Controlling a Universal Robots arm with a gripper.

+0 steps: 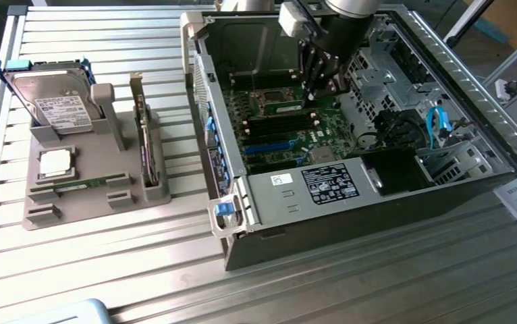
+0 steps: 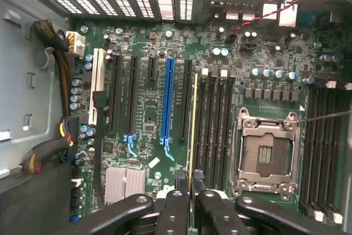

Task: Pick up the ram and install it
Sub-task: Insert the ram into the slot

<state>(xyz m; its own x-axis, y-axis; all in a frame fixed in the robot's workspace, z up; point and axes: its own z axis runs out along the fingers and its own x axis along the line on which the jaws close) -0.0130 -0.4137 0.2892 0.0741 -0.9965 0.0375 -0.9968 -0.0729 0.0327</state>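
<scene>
The pincer (image 2: 190, 184) is nearly closed, its two black fingers pinching the ram (image 2: 193, 130), a thin, narrow green circuit-board stick seen here edge-on as a slim yellow-green line. The ram's long axis runs parallel to the row of long black memory slots (image 2: 214, 130) and to the long blue expansion slot (image 2: 168, 100), and its free end points toward the vented wall of the case. It hangs over the edge of the memory slots farthest from the square silver-framed processor socket (image 2: 267, 155); whether it touches a slot cannot be told.

All this is inside the open grey metal computer case (image 1: 474, 88), which lies toward the exterior view's right edge of the ribbed metal table (image 1: 105, 270), with the green motherboard (image 1: 285, 131) facing up. A black label (image 1: 331, 183) and a small white sticker (image 1: 281, 179) sit on the metal cover at the case's near side; their print is too small to read.

Near the exterior view's left edge of the table stands a grey moulded holder (image 1: 69, 196) carrying a silver hard drive (image 1: 56, 101) with an unreadable white label, a square silver chip (image 1: 56, 162), an upright card with a metal bracket (image 1: 142, 135) and another thin green board stick (image 1: 92, 183) lying flat along the holder
</scene>
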